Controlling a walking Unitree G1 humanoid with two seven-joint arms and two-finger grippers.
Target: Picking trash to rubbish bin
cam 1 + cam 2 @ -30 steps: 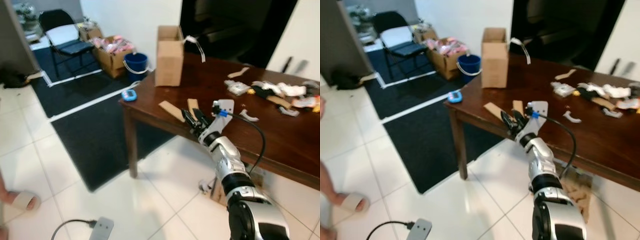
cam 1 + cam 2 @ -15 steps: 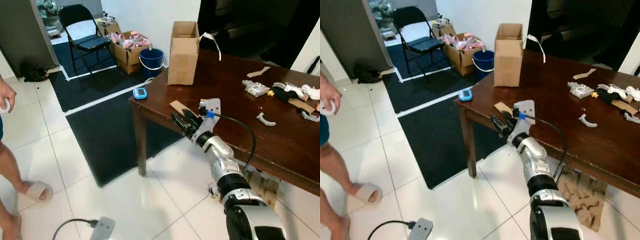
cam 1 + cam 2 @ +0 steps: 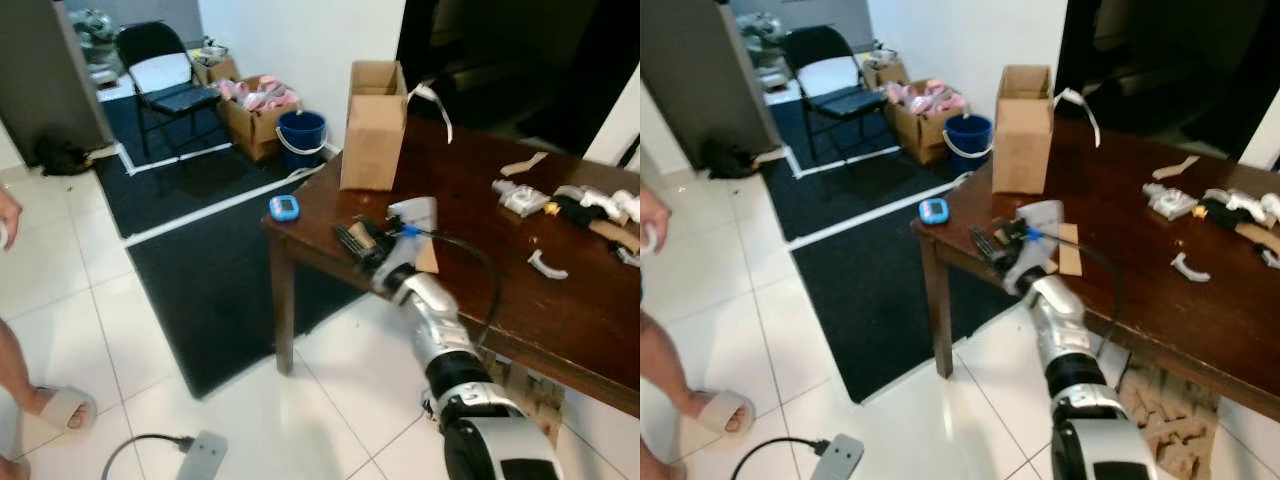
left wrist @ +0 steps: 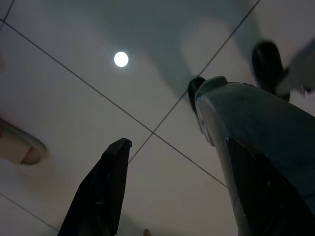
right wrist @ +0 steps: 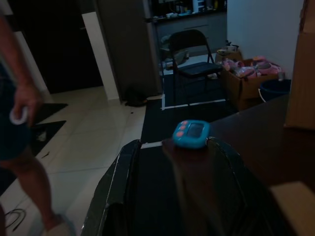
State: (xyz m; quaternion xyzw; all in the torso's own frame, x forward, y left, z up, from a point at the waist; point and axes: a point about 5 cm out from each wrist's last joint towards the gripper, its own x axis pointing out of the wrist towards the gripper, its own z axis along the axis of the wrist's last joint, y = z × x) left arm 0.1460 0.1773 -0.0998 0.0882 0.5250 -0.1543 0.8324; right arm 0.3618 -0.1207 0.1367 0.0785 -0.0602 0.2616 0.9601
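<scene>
Over the near front edge of the dark wooden table (image 3: pixel 560 300) hangs the right gripper (image 3: pixel 357 240), fingers spread with nothing between them. Just behind the pincer, on the tabletop, lies a strip of brown cardboard (image 3: pixel 1070 250), the closest scrap of trash. Farther behind it and toward the robot's right, well apart, more scraps sit scattered: a tan strip (image 3: pixel 524 164), a small grey packet (image 3: pixel 517 197), a pale curved piece (image 3: pixel 546 266) and a mixed heap (image 3: pixel 598 208) at the table's far end. Ahead of the pincer toward the robot's left, a small blue device (image 3: pixel 284 207) with pink buttons rests at the table's corner; its screen is too small to read. An upright open cardboard box (image 3: pixel 374 125) stands beyond the pincer, with no lettering that can be made out. Past the corner, on the floor near the wall, stands a blue bucket (image 3: pixel 301 134). Below the pincer, white tile floor (image 3: pixel 120 330) and a black mat (image 3: pixel 210 280) lie open. A person's leg and sandal (image 3: pixel 62 406) stand well off on the left. The left gripper (image 4: pixel 172 191) hangs over tile, fingers spread and holding nothing.
</scene>
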